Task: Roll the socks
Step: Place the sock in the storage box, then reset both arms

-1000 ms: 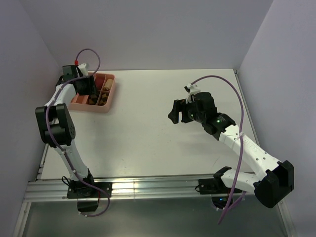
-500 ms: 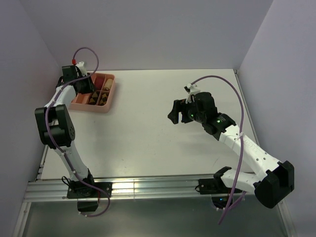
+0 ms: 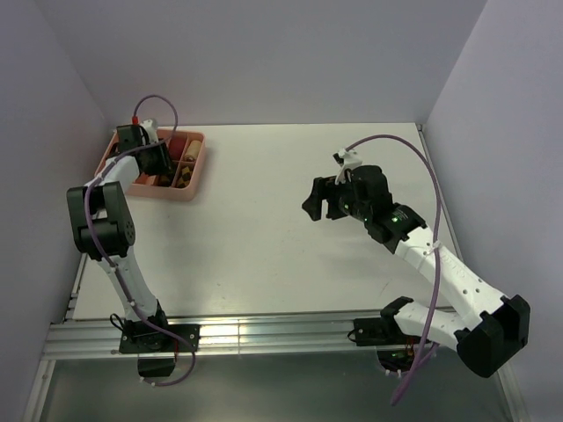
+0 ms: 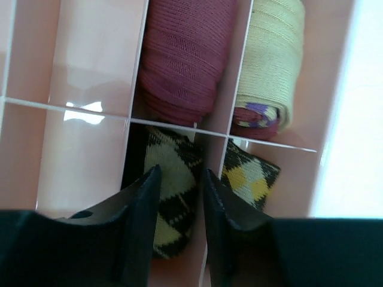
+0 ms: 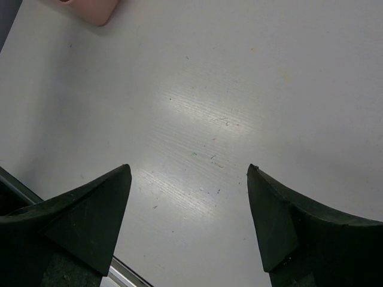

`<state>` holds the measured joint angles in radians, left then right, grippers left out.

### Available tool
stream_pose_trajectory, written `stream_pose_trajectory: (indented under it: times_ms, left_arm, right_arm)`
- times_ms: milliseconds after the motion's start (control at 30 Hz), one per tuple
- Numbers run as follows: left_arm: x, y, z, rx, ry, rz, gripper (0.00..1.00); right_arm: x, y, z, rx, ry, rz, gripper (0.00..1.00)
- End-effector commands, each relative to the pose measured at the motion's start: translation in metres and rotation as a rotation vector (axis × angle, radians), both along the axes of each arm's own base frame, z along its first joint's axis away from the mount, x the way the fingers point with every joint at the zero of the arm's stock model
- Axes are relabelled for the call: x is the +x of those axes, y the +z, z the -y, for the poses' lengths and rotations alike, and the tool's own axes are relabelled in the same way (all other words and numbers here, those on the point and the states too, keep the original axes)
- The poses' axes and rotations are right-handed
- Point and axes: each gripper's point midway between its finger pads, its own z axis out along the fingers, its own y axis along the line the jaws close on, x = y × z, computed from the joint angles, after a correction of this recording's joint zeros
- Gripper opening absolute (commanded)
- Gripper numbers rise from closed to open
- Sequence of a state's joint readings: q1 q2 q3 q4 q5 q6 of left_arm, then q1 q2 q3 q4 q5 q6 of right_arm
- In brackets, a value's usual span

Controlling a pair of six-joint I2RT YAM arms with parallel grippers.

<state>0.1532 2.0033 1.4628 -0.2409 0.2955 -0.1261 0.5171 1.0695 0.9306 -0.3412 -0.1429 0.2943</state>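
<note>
Two rolled argyle socks lie in neighbouring compartments of the pink tray (image 3: 197,172). In the left wrist view my left gripper (image 4: 178,179) reaches down into one compartment, its two fingers parted above the dark brown and pale yellow sock (image 4: 172,154). The second sock (image 4: 251,178) rests alone one compartment to the right. From above, the left gripper (image 3: 162,158) sits over the tray at the table's far left. My right gripper (image 3: 315,200) hovers over bare table right of centre, wide open (image 5: 188,173) with nothing between its fingers.
A dark red roll (image 4: 185,60) and a beige roll (image 4: 269,54) fill the two compartments beyond the argyle ones. Thin white dividers (image 4: 66,106) split the tray, and its left compartments hold nothing. Walls close off the table at the back and both sides.
The left wrist has shifted a little over the tray and its jaws have narrowed above the sock roll. The right arm has barely moved.
</note>
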Motion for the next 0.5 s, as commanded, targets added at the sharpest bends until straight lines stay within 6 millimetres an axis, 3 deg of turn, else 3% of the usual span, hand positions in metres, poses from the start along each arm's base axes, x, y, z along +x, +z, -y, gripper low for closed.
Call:
stream_pose_trajectory:
  times_ms: [0,67,100,133,167,233,267,367,433,467]
  left_arm:
    - [0.002,0.095,-0.005,0.016,0.060,0.155,0.45]
    - [-0.002,0.131,-0.009,0.029,0.097,0.216,0.50]
    - [-0.010,0.164,-0.009,0.028,0.117,0.275,0.53]
    - [-0.016,0.181,-0.010,0.029,0.136,0.296,0.55]
    - [-0.029,0.214,-0.011,0.030,0.159,0.355,0.57]
    - [-0.046,0.251,-0.012,0.028,0.198,0.416,0.64]
    - [-0.065,0.281,-0.011,0.023,0.216,0.467,0.66]
    - [-0.098,0.324,-0.021,0.039,0.313,0.546,0.75]
    - [-0.132,0.367,-0.030,0.057,0.391,0.630,0.81]
    - [-0.151,0.373,-0.032,0.064,0.417,0.618,0.82]
  right_arm:
    - [0.004,0.045,0.011,0.025,-0.049,0.110,0.85]
    - [0.005,0.066,0.018,0.031,-0.085,0.156,0.85]
    - [0.006,0.074,0.022,0.032,-0.102,0.174,0.86]
    - [0.003,0.082,0.026,0.032,-0.117,0.187,0.86]
    - [0.006,0.099,0.035,0.036,-0.165,0.222,0.86]
    - [0.002,0.118,0.046,0.038,-0.210,0.254,0.86]
    - [0.005,0.140,0.061,0.039,-0.290,0.302,0.86]
    - [-0.004,0.180,0.089,0.065,-0.405,0.391,0.89]
    - [-0.013,0.204,0.113,0.063,-0.497,0.462,0.93]
    - [-0.018,0.219,0.123,0.075,-0.529,0.498,0.97]
